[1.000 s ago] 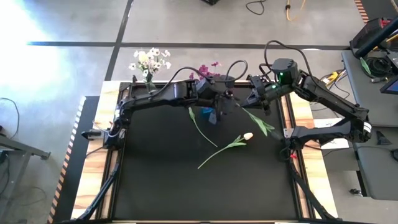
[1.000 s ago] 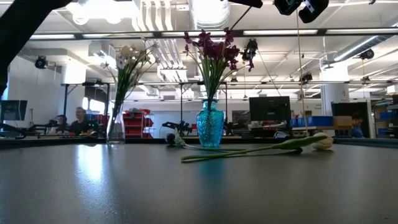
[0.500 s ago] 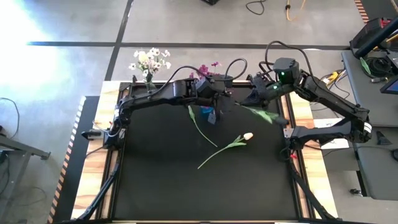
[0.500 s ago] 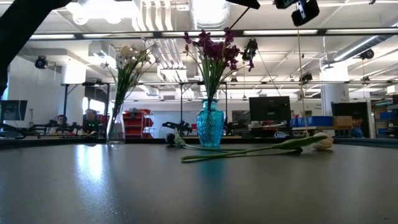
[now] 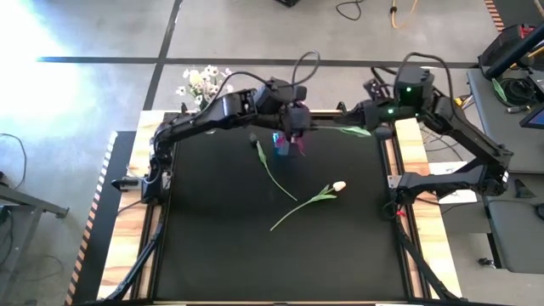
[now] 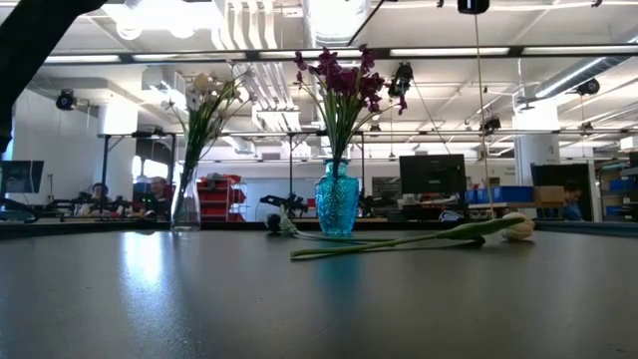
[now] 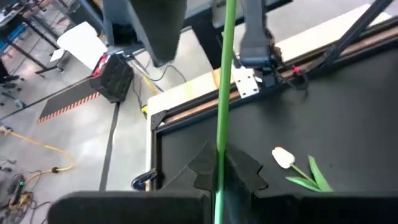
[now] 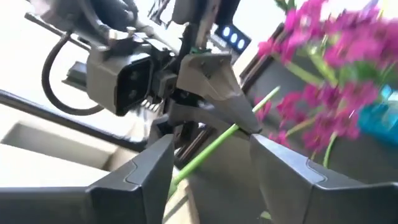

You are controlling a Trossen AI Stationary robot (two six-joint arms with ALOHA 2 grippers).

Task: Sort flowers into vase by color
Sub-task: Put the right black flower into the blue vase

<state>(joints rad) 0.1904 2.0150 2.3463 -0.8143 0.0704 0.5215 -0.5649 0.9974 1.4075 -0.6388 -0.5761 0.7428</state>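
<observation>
Left wrist view: left gripper (image 7: 219,180) has just clamped the long green flower stem (image 7: 222,93); right gripper (image 8: 208,155) released, completing handover.

A black mat (image 5: 221,246) covers the table, with light wooden edges (image 5: 119,255) showing along its sides. Beyond the table, the low view shows monitors (image 6: 431,175) and red shelving (image 6: 221,194) under bright ceiling lights (image 6: 339,20), and what seem to be two seated people (image 6: 150,195) at far left. Cables (image 5: 357,8) trail across the grey floor.
</observation>
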